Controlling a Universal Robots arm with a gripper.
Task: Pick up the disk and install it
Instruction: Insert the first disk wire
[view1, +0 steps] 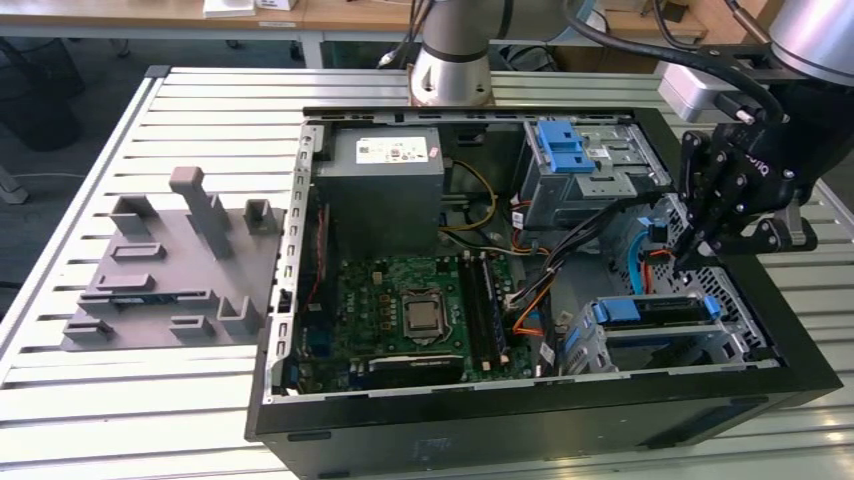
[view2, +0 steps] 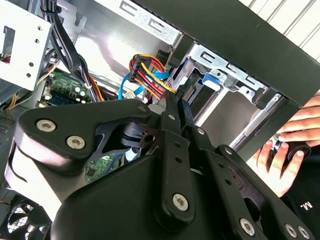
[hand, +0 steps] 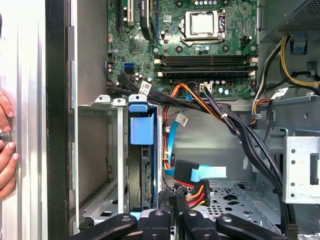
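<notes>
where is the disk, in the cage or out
In. The disk sits inside the metal drive cage, its blue carrier tab at the opening.

Robotics lab: opened computer case (view1: 534, 425) on slatted aluminium bench (view1: 134, 400).

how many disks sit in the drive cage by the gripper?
1. The disk, in its blue carrier, stands in the drive cage slot farther from the black case wall. The neighbouring slot looks bare, though its depth is shadowed.
</notes>
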